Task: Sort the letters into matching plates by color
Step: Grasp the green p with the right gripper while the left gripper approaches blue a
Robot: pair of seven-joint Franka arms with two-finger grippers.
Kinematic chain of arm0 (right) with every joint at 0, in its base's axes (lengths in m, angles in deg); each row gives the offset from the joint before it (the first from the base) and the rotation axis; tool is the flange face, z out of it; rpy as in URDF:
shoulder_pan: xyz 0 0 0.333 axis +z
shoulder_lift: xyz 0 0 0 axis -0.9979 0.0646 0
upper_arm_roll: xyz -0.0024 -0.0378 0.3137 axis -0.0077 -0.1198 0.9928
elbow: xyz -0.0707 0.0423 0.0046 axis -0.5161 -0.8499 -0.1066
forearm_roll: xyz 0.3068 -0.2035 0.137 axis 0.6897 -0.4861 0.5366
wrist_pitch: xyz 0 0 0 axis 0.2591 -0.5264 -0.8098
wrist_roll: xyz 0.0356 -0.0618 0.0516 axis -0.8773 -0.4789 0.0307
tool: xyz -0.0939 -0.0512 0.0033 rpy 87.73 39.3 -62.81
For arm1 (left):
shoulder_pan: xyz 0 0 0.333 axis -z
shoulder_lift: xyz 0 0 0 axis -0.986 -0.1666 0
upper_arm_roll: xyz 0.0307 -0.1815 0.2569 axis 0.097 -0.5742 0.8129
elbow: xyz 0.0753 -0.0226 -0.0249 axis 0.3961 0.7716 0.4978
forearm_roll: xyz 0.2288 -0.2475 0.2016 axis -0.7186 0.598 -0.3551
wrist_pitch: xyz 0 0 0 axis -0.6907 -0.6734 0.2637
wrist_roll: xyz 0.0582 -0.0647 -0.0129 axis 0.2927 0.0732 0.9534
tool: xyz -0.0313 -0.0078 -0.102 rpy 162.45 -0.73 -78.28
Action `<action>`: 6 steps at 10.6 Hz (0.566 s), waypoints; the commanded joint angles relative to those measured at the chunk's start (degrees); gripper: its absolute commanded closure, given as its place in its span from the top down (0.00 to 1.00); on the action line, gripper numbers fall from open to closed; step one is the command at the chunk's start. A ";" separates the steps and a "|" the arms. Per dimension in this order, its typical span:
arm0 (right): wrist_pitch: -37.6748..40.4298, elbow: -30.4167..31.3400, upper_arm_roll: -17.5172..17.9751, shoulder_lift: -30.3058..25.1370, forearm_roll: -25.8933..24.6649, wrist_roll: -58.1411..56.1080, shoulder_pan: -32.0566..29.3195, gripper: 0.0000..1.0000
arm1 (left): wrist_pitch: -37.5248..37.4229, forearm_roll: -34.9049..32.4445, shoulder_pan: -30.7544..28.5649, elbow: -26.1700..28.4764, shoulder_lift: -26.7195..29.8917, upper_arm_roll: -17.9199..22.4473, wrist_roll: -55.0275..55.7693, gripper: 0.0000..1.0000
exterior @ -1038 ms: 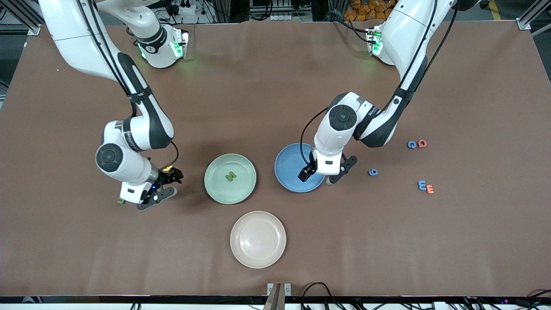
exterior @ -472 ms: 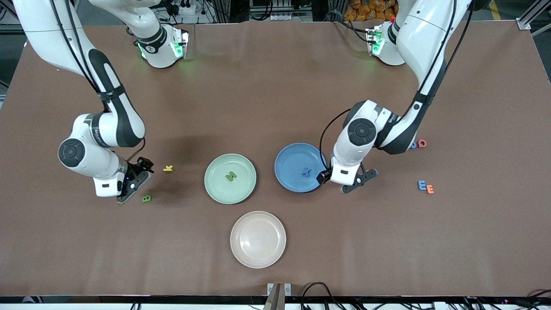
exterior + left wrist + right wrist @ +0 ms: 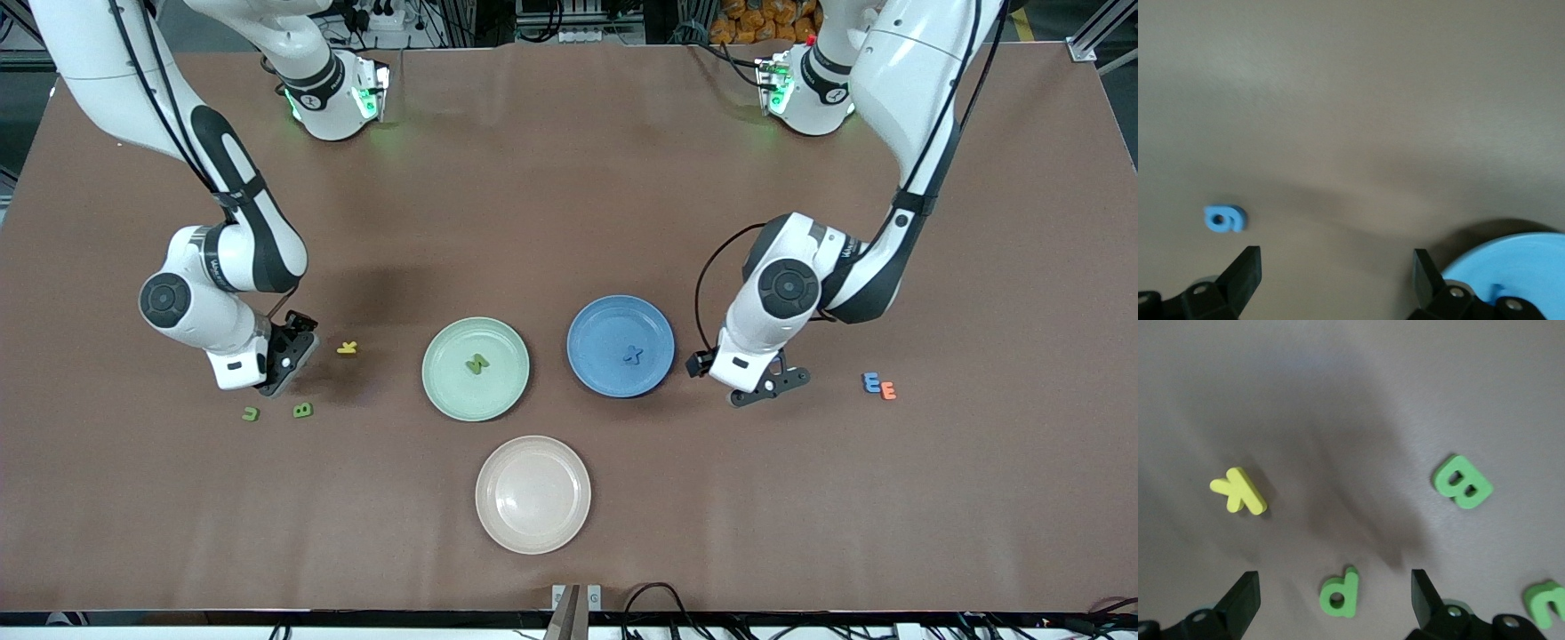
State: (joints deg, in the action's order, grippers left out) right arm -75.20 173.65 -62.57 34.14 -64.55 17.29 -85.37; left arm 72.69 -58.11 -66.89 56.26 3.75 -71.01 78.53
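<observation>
1. Both end effectors stand wide open and hold nothing. The left end effector (image 3: 745,380) hangs over the table just beside the blue plate (image 3: 594,333), toward the left arm's end. The right end effector (image 3: 283,360) hangs over the table near the yellow K (image 3: 347,348).
2. In the left wrist view its fingers (image 3: 1243,272) are spread, with a blue 6 (image 3: 1225,219) lying flat on the table near one of them; the blue plate's rim shows by the other. The front view hides that 6 under the arm.
3. The right wrist view shows a green d (image 3: 1340,593) between the spread fingers (image 3: 1241,597), its stem slanting; the front view hides it under the end effector. The green B (image 3: 1462,482) lies tilted there.
4. In the front view a blue x (image 3: 633,355) lies in the blue plate, and a green piece (image 3: 478,364) lies in the green plate (image 3: 449,382).
5. The B and another green piece (image 3: 251,413) lie nearer the camera than the right end effector.
6. A blue E (image 3: 871,382) touches an orange E (image 3: 888,390) toward the left arm's end.
7. The beige plate (image 3: 498,516) is nearest the camera.
</observation>
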 commanded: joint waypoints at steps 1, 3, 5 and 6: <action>-1.37 2.58 0.85 -1.32 -0.56 -2.29 -1.19 1.00 | -0.25 -1.35 -2.61 4.39 2.95 -0.37 -7.65 1.00; -4.69 4.33 0.85 -0.88 -1.61 -2.29 -1.80 1.00 | 0.62 -1.96 -4.62 5.44 2.78 -0.37 -9.15 1.00; -4.97 4.69 0.85 -0.88 -2.76 -2.29 -2.68 1.00 | 4.90 -2.93 -5.61 8.77 2.86 -0.29 -9.24 1.00; -4.97 4.70 0.85 -0.88 -2.93 -2.29 -2.77 1.00 | 9.20 -2.93 -6.91 11.75 3.21 -0.28 -8.98 1.00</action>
State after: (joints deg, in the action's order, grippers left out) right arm -79.02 177.01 -62.57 34.15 -66.23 16.07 -86.41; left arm 74.82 -59.50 -71.62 61.41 4.83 -70.97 69.78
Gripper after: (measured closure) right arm 0.000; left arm 0.000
